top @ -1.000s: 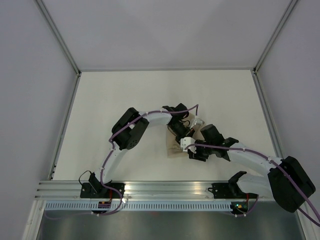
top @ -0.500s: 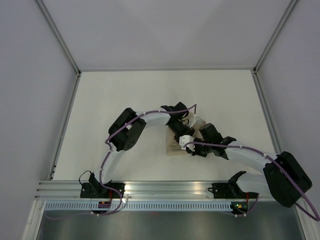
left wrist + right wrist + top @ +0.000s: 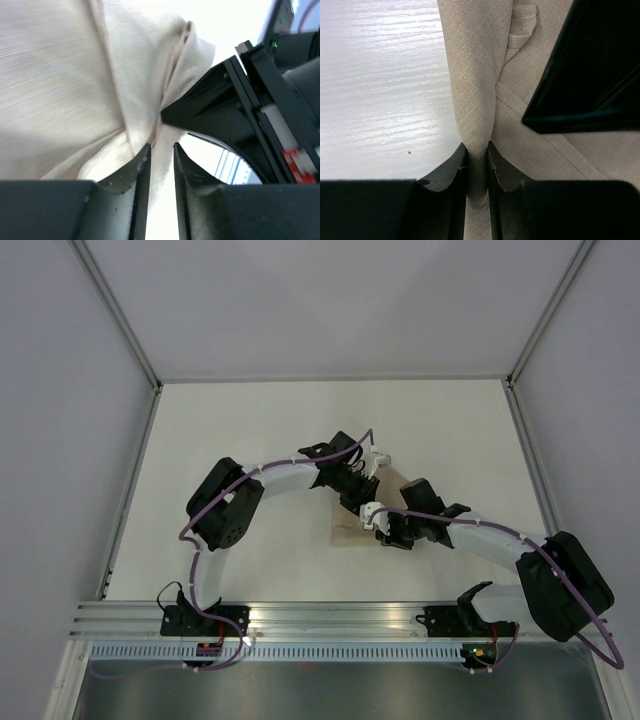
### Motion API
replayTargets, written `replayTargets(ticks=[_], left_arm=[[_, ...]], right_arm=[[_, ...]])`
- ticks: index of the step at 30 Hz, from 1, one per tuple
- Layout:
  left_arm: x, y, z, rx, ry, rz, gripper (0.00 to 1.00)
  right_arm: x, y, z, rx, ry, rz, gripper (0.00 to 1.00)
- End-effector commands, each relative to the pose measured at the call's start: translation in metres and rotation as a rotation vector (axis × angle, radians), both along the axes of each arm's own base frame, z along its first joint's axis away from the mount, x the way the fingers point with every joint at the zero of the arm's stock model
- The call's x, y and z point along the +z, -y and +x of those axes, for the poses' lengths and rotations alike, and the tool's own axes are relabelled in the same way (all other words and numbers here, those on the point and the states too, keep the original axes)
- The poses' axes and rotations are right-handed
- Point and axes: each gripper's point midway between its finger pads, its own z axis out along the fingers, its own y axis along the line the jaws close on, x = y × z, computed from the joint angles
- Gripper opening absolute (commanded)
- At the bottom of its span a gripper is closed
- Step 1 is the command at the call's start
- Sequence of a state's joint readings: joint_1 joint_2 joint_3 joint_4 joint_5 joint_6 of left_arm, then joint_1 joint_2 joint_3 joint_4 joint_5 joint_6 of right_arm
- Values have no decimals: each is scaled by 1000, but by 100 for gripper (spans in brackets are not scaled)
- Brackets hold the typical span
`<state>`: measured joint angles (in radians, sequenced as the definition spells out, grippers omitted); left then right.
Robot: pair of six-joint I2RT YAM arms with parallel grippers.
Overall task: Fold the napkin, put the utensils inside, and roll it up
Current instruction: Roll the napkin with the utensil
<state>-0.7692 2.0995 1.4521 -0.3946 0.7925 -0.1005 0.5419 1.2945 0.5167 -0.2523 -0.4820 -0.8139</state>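
White panel walls [image 3: 320,300] closed in a pale table [image 3: 230,420], and near its middle we found both arms bent inward over one small patch. Next in size came the napkin [image 3: 475,75], a tan matte cloth lying bunched on the table between the two wrists. From above, only a slip of it showed beneath the arms.

We judged it light, limp and faintly grippy, a thing that would sag and crease wherever it was lifted. The sound place to take it seemed a folded edge or ridge, pinched through all its layers, not a flat face.

The right gripper [image 3: 476,150] had closed to a narrow slot on just such an upright ridge, the fabric squeezed thin between its pads. The left gripper [image 3: 161,150], close beside it, stood nearly closed as well. Folds of the cloth funnelled into the gap between its fingers, but we read it as moving up and away over the napkin, not pinching it.

We could not make out the utensils in any view, and whether they lay inside the cloth we could not tell. The arms hid the napkin's outline and fold count from above, and the wrist views sat too close to help. Smallest of all was a red speck [image 3: 409,152] on the table.
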Motion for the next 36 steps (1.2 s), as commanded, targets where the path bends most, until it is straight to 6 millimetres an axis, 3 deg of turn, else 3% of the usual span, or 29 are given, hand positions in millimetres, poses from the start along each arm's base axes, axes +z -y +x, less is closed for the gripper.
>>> replayTargets(ticks=[1,7,8,9,10,11,12,13,16,17,19,23,27,29,36], left_arm=[[40,1,31,154,134,-62,28],[69,-28,67,355,373,-52,24],[65,-35,66,374,395,-36,24],[70,-41,77,432,457,-28,24],[83,-48,82,475,504,-41,25],[84,-54,85,529,511,-32,29],[70,-71,89,599,524,27,28],[91,-74,99,666,570,-30,28],[92,-94,106,757,593,-46,32],[97,-95,105,734,619,-54,26],[101,-90,100,678,667,-62,24],[97,-91,87,586,902,-7,43],[109,-84,60,494,1137,-53,45],[102,-85,51,435,1205,-48,51],[85,-52,4,157,1337,-79,60]], right_arm=[[-17,14,-24,10,-153,-31,16],[-17,20,-22,2,-229,-2,15],[-15,19,-22,4,-245,10,15],[-17,21,-21,-6,-264,10,14],[-18,21,-21,-6,-274,13,15],[-16,22,-19,-4,-280,14,14],[-18,23,-19,-10,-300,16,14],[-19,23,-19,-12,-308,18,14],[-21,24,-17,-15,-333,12,14],[-20,24,-15,-13,-337,14,14],[-24,24,-16,-15,-368,8,13],[-29,25,-14,-17,-427,-5,13],[-33,27,-13,-22,-481,-16,13],[-33,26,-11,-26,-506,-17,13],[-39,29,-6,-51,-572,-37,13]])
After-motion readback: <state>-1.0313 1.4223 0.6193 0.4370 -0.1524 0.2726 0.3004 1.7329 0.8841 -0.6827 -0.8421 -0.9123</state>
